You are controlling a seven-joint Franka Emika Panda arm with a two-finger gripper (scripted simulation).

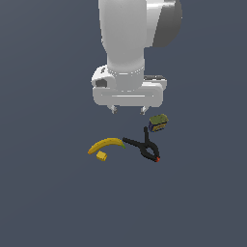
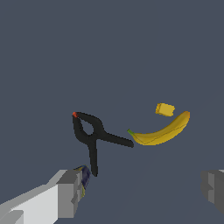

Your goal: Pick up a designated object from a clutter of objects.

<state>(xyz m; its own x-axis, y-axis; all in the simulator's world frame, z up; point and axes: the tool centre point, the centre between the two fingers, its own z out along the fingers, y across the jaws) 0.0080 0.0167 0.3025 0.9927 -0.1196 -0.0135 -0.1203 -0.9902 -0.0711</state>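
The banana point(image 1: 106, 144) point(image 2: 161, 131), curved and yellow with a greenish stem tip, lies flat on the dark surface. A tiny yellow block point(image 1: 101, 156) point(image 2: 165, 109) sits close beside it. The black spring clamp point(image 1: 144, 145) point(image 2: 92, 137) with a red tip lies just off the banana's stem end. A small blue-and-olive container point(image 1: 158, 122) point(image 2: 85, 175) stands behind the clamp, partly hidden by a finger in the wrist view. My gripper point(image 1: 128, 110) point(image 2: 142, 192) hangs open above the clutter, holding nothing, with its grey fingers point(image 2: 69, 193) spread wide.
The four items form a loose cluster on the plain dark grey floor point(image 1: 48, 202). The arm's white body point(image 1: 126, 43) rises above the gripper in the exterior view.
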